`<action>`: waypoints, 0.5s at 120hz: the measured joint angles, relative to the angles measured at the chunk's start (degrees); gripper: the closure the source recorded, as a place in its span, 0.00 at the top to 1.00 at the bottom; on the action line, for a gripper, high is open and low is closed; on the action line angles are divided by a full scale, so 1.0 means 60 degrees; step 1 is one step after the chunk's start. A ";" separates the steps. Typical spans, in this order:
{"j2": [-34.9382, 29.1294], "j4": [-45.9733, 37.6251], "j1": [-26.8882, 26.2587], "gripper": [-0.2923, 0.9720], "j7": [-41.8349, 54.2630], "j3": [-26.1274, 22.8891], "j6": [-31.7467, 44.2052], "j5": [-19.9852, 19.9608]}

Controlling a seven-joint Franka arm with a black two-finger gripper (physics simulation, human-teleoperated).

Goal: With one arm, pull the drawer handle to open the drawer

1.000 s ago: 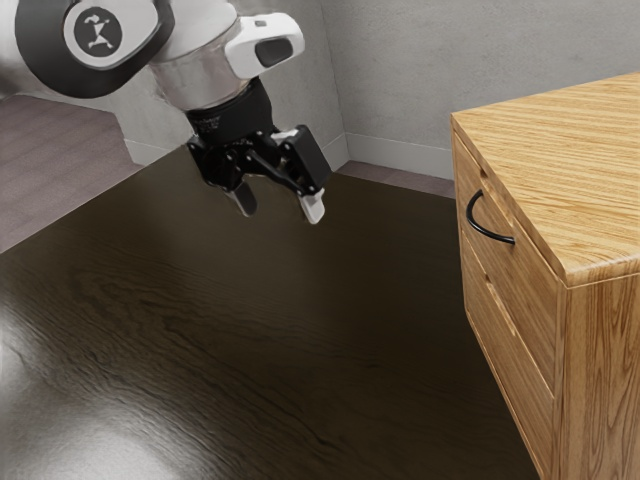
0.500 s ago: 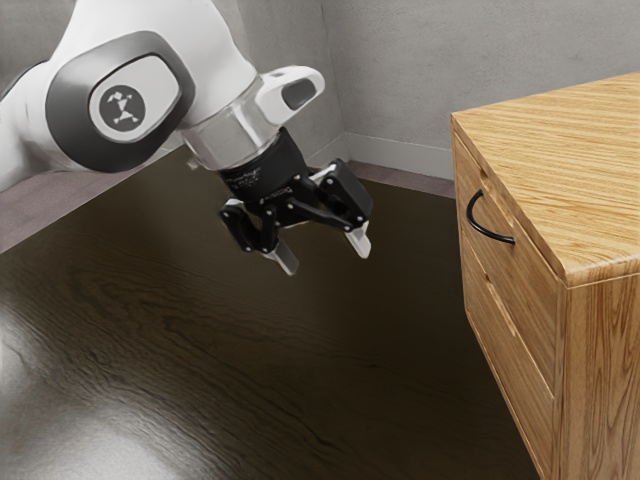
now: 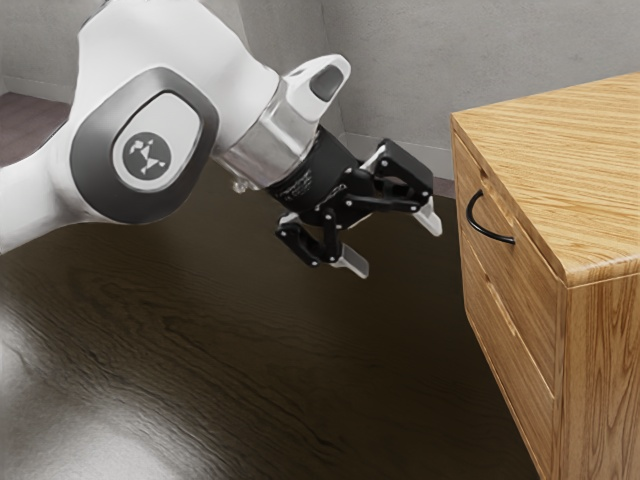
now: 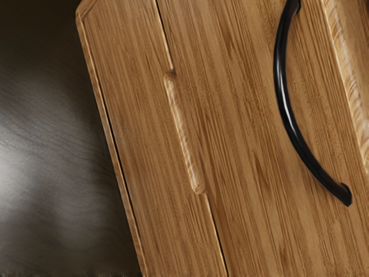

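Note:
A light wooden cabinet (image 3: 560, 170) stands at the exterior view's right. Its upper drawer front (image 3: 500, 260) lies flush with the cabinet face and carries a curved black handle (image 3: 484, 221). My gripper (image 3: 393, 240) hangs open over the dark table, its white-tipped fingers (image 3: 430, 220) turned toward the cabinet and still a short gap left of the handle, touching nothing. In the wrist view the black handle (image 4: 294, 109) arcs across the wooden drawer front (image 4: 236, 156), beside a recessed groove (image 4: 184, 138) between the two fronts.
A lower drawer front (image 3: 505, 360) sits under the upper one. The dark wooden table (image 3: 200, 370) stretches left of and below the cabinet. A grey wall (image 3: 450, 60) runs behind.
My arm has swung to the exterior view's right and the hand has tilted from pointing down to facing the cabinet front. The fingers stay apart. The drawer has not moved.

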 joint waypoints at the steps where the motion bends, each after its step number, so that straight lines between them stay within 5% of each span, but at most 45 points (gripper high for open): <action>1: -0.0004 -0.0011 -0.0016 0.77 -0.0016 0.0000 0.0017 -0.0010; 60: -0.0148 -0.0386 -0.0345 0.77 -0.0654 0.0068 0.0344 -0.0209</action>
